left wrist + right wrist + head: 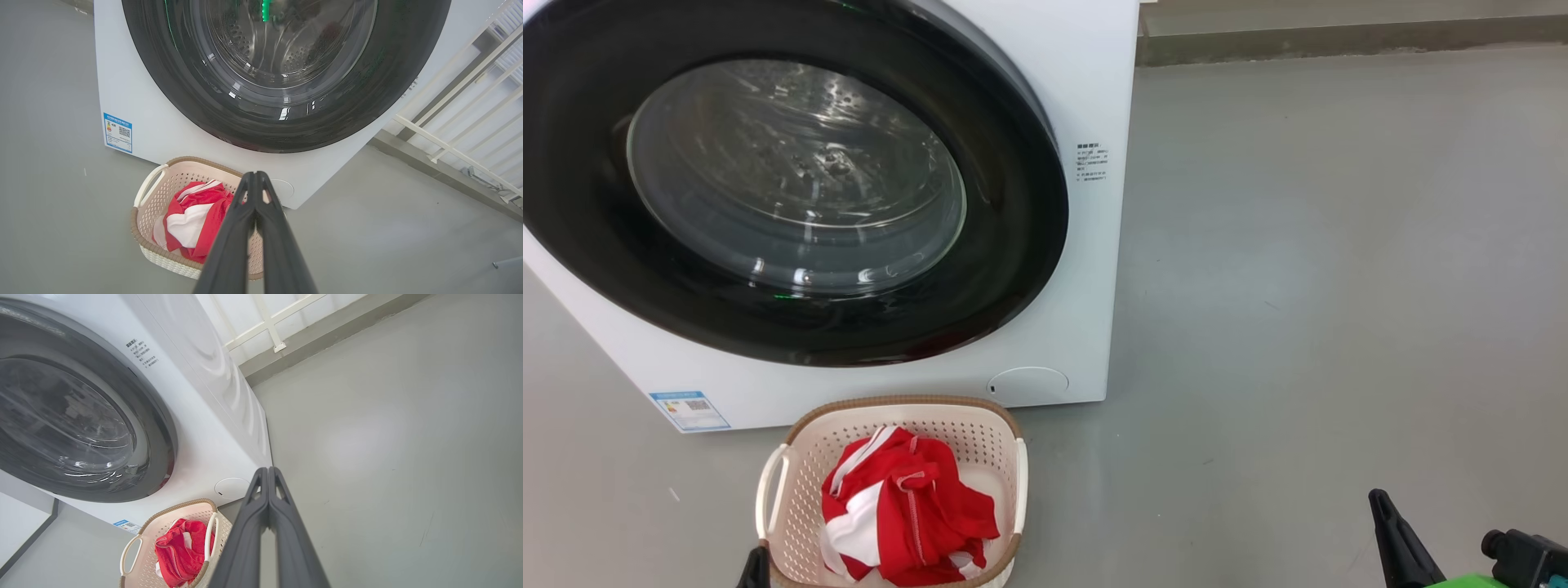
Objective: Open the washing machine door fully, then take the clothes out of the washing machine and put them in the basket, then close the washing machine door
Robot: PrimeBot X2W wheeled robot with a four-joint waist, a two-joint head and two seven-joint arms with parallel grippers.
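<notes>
The white washing machine (1086,90) stands on the floor with its black-rimmed door (1013,245) lying flush against the front; through the glass I see bare steel drum. In front of it sits the cream basket (907,402), holding the red-and-white clothes (907,506). My left gripper (255,175) is shut with nothing in it, by the basket's (163,253) near left corner. My right gripper (267,471) is also shut and holds nothing, off to the right of the basket (179,506); its dark finger (1388,523) shows at the lower right of the head view.
Grey floor (1339,286) stretches to the right of the machine. A low kerb with white railing (449,122) runs behind and beside the machine. A blue label (689,411) and a round flap (1027,384) mark the machine's lower front.
</notes>
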